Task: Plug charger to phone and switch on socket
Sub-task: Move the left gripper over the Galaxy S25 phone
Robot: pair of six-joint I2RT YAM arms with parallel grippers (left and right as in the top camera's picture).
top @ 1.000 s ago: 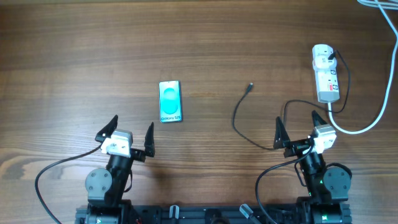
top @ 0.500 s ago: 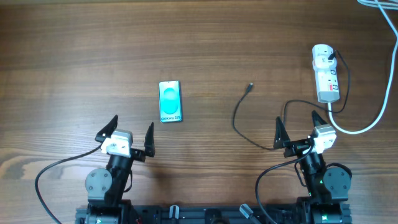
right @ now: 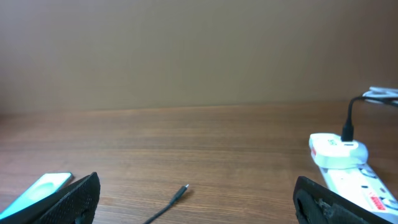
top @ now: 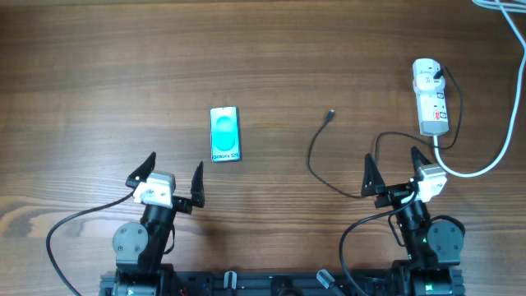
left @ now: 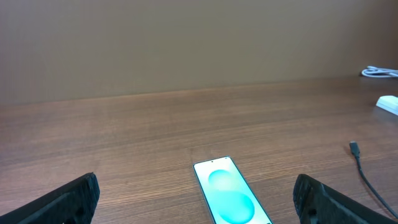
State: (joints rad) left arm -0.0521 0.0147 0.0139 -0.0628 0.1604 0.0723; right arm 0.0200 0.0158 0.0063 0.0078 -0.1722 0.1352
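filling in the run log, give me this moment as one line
left gripper: open, empty | right gripper: open, empty | charger tip: loose, right of phone | socket: untouched

- Overhead view evenly and softly lit; the table [top: 82, 66] grain reads crisp and matte;
- shadows faint and short throughout;
- the phone [top: 224, 134] screen glows bright cyan, nearly washed out in the left wrist view;
- both wrist views dimmer, brownish, slightly soft at the lower corners
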